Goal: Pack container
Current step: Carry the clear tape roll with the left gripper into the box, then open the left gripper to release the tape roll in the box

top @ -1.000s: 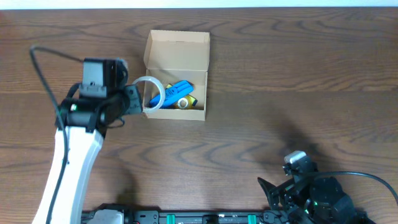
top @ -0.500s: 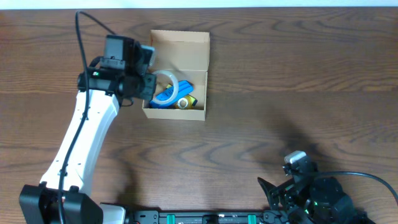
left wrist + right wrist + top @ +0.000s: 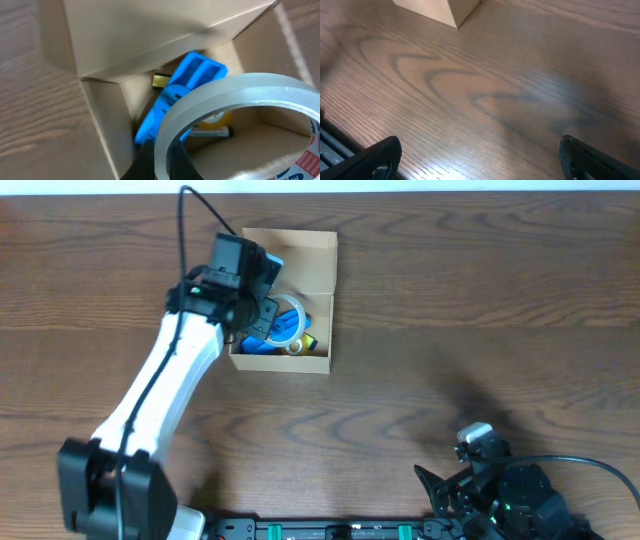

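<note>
Box sits on the counter, far side, left of centre, flap open. It looks like light, thin cardboard that slides and dents easily, so you should hold it by an outer side wall. Left tool pinches the tape roll over the opening, above a blue item. Right tool is spread wide, empty.

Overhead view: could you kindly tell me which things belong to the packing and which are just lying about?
Job:
box
tape roll, held by left pincer
blue tool and yellow item, inside the box

Not in it:
right pincer, open above the table
</note>
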Controlling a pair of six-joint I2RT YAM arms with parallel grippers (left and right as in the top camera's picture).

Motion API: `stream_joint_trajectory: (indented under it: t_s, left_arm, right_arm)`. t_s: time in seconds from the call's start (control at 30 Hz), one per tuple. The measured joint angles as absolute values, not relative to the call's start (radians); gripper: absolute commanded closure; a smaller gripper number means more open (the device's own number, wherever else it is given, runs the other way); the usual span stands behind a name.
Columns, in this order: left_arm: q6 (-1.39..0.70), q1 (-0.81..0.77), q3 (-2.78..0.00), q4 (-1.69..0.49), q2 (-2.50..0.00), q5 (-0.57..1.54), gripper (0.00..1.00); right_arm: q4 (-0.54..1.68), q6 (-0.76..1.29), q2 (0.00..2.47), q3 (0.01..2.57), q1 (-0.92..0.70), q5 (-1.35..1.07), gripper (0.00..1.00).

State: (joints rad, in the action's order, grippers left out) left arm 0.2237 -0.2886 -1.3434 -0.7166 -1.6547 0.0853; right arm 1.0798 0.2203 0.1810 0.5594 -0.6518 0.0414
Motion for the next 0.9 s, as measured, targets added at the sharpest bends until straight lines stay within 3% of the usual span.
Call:
stream_joint_trajectory:
  t_s: [0.47, 0.67, 0.9]
  left_arm:
    - [0.237, -0.303, -1.343, -0.673, -1.752, 0.051, 0.92]
    - [0.245, -0.303, -1.343, -0.673, -1.771, 0.049, 0.64]
    - [0.248, -0.303, -1.343, -0.660, -1.771, 0.047, 0.12]
  right_arm:
    - [1.080, 0.220, 0.181, 0.559, -0.652, 0.041, 0.01]
    - [1.080, 0.220, 0.181, 0.559, -0.652, 0.041, 0.01]
    - [1.080, 0.220, 0.181, 0.559, -0.652, 0.041, 0.01]
